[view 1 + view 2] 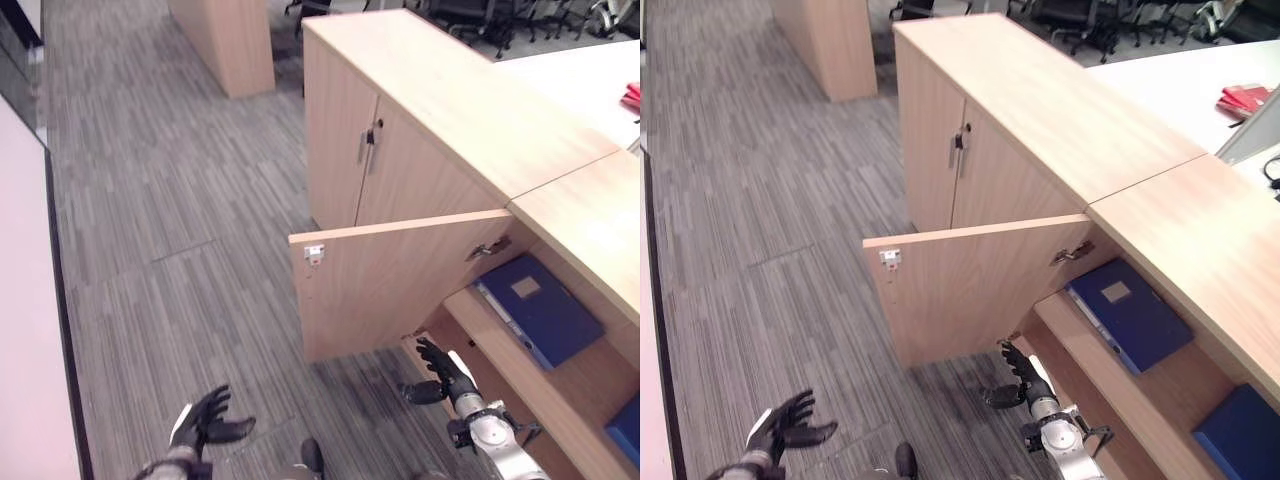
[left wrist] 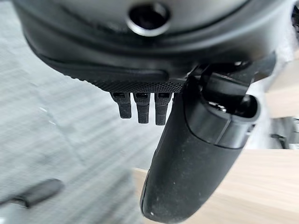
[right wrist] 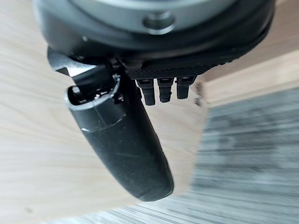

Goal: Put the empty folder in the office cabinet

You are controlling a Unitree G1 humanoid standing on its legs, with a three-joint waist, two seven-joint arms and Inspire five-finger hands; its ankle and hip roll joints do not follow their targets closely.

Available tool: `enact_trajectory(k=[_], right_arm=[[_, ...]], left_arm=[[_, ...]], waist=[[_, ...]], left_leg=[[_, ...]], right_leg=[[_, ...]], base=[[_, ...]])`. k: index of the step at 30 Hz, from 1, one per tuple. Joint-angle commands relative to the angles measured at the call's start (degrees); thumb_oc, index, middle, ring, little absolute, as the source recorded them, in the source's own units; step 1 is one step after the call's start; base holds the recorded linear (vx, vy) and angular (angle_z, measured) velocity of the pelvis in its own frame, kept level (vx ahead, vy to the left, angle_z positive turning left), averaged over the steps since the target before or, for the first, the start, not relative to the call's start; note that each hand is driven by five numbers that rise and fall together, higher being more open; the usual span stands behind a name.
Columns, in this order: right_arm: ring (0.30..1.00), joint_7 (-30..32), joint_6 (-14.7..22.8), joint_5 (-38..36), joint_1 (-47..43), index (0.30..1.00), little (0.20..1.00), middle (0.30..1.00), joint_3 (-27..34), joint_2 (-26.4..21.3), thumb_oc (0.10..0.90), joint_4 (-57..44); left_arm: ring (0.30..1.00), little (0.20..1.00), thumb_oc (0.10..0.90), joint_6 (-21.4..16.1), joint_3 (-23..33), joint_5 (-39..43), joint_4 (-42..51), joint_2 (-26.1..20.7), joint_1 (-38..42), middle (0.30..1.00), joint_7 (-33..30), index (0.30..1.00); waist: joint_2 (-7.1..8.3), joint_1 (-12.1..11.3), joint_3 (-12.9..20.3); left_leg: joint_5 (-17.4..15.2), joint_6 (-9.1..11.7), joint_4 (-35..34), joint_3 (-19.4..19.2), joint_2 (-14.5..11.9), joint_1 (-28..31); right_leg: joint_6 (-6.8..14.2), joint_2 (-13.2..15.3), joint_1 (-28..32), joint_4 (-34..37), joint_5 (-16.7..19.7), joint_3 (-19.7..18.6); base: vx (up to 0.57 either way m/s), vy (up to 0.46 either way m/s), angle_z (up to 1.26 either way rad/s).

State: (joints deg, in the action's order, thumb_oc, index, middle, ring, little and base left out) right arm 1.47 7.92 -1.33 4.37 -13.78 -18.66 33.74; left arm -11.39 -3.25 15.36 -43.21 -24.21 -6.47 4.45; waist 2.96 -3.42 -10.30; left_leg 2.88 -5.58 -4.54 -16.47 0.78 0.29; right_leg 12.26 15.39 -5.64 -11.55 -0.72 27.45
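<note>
A blue folder (image 1: 540, 305) lies flat on the upper shelf inside the light wood cabinet (image 1: 450, 100), behind the open door (image 1: 400, 280) that swings out toward me. My right hand (image 1: 445, 372) hangs open just below the door's lower edge, near the shelf's front, holding nothing. My left hand (image 1: 205, 420) is low over the carpet at the lower left, fingers spread and empty. In the right wrist view, the right hand (image 3: 126, 135) has its thumb in front of the wooden door panel.
A second blue folder (image 1: 625, 425) shows on the upper shelf at the far right. Closed cabinet doors with a metal handle (image 1: 368, 140) stand to the left. Another wood cabinet (image 1: 225, 40) stands at the back, with office chairs (image 1: 480, 20) beyond. Grey striped carpet (image 1: 160, 220) spreads left.
</note>
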Motion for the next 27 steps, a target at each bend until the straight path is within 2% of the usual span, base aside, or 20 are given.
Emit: enact_trajectory(k=[1,2,3,4,5,6,15,16,17,19,20,21,22,23,24,25,27], right_arm=[[0.900,0.76,3.14,-2.11,-2.28,0.900,0.900,0.900,3.04,-4.05,0.800,-1.81],[0.900,0.74,2.92,-2.19,-1.75,0.900,0.900,0.900,3.22,-3.90,0.800,-1.22],[0.900,0.72,2.82,-2.43,-1.39,0.900,0.900,0.900,3.36,-3.88,0.800,-0.79],[0.900,0.63,2.70,-2.74,-1.10,0.900,0.900,0.900,3.52,-3.87,0.800,-0.46],[0.900,0.61,2.69,-2.74,-1.08,0.900,0.900,0.900,3.48,-3.85,0.800,-0.44],[0.900,0.63,2.45,-2.73,-0.47,0.900,0.900,0.900,3.82,-3.68,0.800,0.67],[0.900,-0.13,2.01,-1.90,2.06,0.900,0.900,0.900,4.51,-3.61,0.800,0.72],[0.900,-0.14,2.00,-1.89,2.08,0.900,0.900,0.900,4.46,-3.59,0.800,0.74],[0.900,-0.33,2.04,-2.03,2.37,0.900,0.900,0.900,4.49,-3.68,0.800,0.45],[0.900,-0.48,2.05,-1.91,2.44,0.900,0.900,0.900,4.23,-3.69,0.800,0.39],[0.900,-0.82,1.91,-1.58,2.61,0.900,0.900,0.900,3.63,-3.81,0.800,0.02],[0.900,-0.99,1.87,-1.45,2.67,0.900,0.900,0.900,3.31,-3.85,0.800,-0.02],[0.900,-1.19,1.86,-1.21,2.64,0.900,0.900,0.900,2.87,-3.97,0.800,0.05],[0.900,-1.38,1.82,-0.92,2.74,0.900,0.900,0.900,2.33,-4.10,0.800,-0.09],[0.900,-1.36,1.81,-0.92,2.69,0.900,0.900,0.900,2.39,-4.10,0.800,-0.13],[0.900,-1.79,1.78,-0.41,2.94,0.900,0.900,0.900,1.46,-4.30,0.800,-0.90],[0.900,-2.08,1.78,-0.15,2.92,0.900,0.900,0.900,0.74,-4.54,0.800,-0.92]], left_arm=[[0.900,0.900,0.800,-3.98,-0.39,0.15,3.34,-0.57,1.48,0.900,0.25,0.900],[0.900,0.900,0.800,-4.02,-0.22,0.23,3.61,-0.19,1.01,0.900,0.29,0.900],[0.900,0.900,0.800,-4.01,-0.24,0.47,4.20,-0.03,0.72,0.900,0.37,0.900],[0.900,0.900,0.800,-3.94,-0.16,0.82,5.11,0.11,0.50,0.900,0.50,0.900],[0.900,0.900,0.800,-3.93,-0.15,0.82,5.08,0.10,0.47,0.900,0.50,0.900],[0.900,0.900,0.800,-3.97,-0.04,1.10,6.94,0.29,-0.09,0.900,0.76,0.900],[0.900,0.900,0.800,-4.56,1.89,1.85,13.03,0.42,-1.12,0.900,0.71,0.900],[0.900,0.900,0.800,-4.53,1.91,1.85,13.02,0.40,-1.17,0.900,0.71,0.900],[0.900,0.900,0.800,-4.79,2.13,1.86,13.65,0.22,-0.18,0.900,0.39,0.900],[0.900,0.900,0.800,-4.88,2.06,1.86,14.02,0.08,0.53,0.900,0.29,0.900],[0.900,0.900,0.800,-4.98,2.12,1.98,14.26,-0.41,2.08,0.900,-0.12,0.900],[0.900,0.900,0.800,-5.07,2.13,1.96,14.23,-0.66,2.94,0.900,-0.35,0.900],[0.900,0.900,0.800,-5.17,1.95,1.82,14.10,-1.08,4.35,0.900,-0.72,0.900],[0.900,0.900,0.800,-5.20,1.87,1.80,13.95,-1.57,5.75,0.900,-1.17,0.900],[0.900,0.900,0.800,-5.24,1.84,1.81,13.90,-1.57,5.89,0.900,-1.18,0.900],[0.900,0.900,0.800,-5.20,1.79,1.86,13.02,-2.45,8.79,0.900,-2.09,0.900],[0.900,0.900,0.800,-5.38,1.92,2.37,12.08,-3.58,11.81,0.900,-3.09,0.900]], waist=[[-0.86,-0.45,2.58],[-0.96,-0.52,3.34],[-1.03,-0.58,3.71],[-1.03,-0.65,3.71],[-1.11,-0.63,3.96],[-1.10,-0.86,4.32],[-1.45,-0.70,5.58],[-1.52,-0.69,5.80],[-1.48,-0.44,5.76],[-1.55,-0.25,5.90],[-1.73,0.23,6.40],[-1.76,0.42,6.49],[-1.76,0.68,6.28],[-1.91,1.06,6.71],[-1.84,1.01,6.38],[-2.02,1.80,6.92],[-2.09,2.50,6.88]], left_leg=[[-3.09,7.02,-0.46,-0.96,-4.01,1.32],[-4.42,7.44,-0.44,-0.41,-4.11,2.06],[-4.36,7.55,-0.44,-0.46,-4.19,2.22],[-2.99,7.30,-0.46,-1.21,-4.11,1.72],[-4.24,7.69,-0.44,-0.36,-4.26,2.25],[-2.95,7.46,-0.46,-0.83,-4.15,1.94],[-3.15,8.27,-0.46,-0.72,-4.43,3.52],[-4.42,8.69,-0.46,0.10,-4.63,4.11],[-3.18,8.42,-0.46,-0.81,-4.56,3.79],[-3.21,8.45,-0.46,-1.00,-4.54,3.97],[-4.56,8.95,-0.46,-0.48,-4.85,4.87],[-4.61,8.99,-0.46,-0.59,-4.90,5.05],[-3.40,8.66,-0.46,-1.60,-4.76,4.73],[-4.66,9.12,-0.46,-0.92,-4.98,5.36],[-3.41,8.72,-0.46,-1.78,-4.82,4.87],[-4.69,9.20,-0.46,-1.51,-5.13,5.71],[-3.48,8.89,-0.46,-2.86,-5.13,5.46]], right_leg=[[-2.25,-3.67,4.17,6.76,1.67,1.69],[-1.73,-3.98,5.58,7.74,0.74,1.04],[-1.87,-4.14,6.23,8.54,0.85,1.17],[-2.60,-4.03,6.32,9.23,1.92,2.22],[-2.00,-4.33,6.80,9.28,0.95,1.26],[-2.81,-4.37,7.73,10.64,1.86,2.64],[-3.13,-5.21,11.77,14.54,2.18,3.37],[-2.66,-5.59,12.39,14.82,1.28,2.36],[-3.14,-5.26,12.04,14.82,2.24,3.12],[-3.19,-5.31,12.20,14.96,2.23,2.97],[-2.77,-5.71,13.06,15.45,1.34,1.79],[-2.79,-5.74,13.21,15.55,1.35,1.66],[-3.26,-5.40,12.71,15.32,2.28,2.43],[-2.82,-5.80,13.32,15.67,1.41,1.33],[-3.27,-5.45,12.75,15.37,2.29,2.28],[-2.80,-5.84,13.29,15.68,1.52,0.97],[-3.19,-5.47,12.66,15.47,2.55,1.59]], base=[[0.17,-0.069,0.50],[0.12,-0.054,0.21],[0.09,-0.039,0.00],[0.05,-0.027,-0.13],[-0.01,-0.029,-0.21],[0.06,-0.035,-0.10],[0.04,-0.027,0.03],[0.00,0.000,0.00],[0.00,0.000,0.00],[0.02,-0.017,-0.02],[0.10,-0.028,-0.02],[0.00,0.000,0.00],[0.01,-0.008,-0.04],[-0.07,0.007,-0.09],[0.09,-0.015,-0.17],[-0.07,0.006,-0.21],[-0.03,-0.003,-0.15]])
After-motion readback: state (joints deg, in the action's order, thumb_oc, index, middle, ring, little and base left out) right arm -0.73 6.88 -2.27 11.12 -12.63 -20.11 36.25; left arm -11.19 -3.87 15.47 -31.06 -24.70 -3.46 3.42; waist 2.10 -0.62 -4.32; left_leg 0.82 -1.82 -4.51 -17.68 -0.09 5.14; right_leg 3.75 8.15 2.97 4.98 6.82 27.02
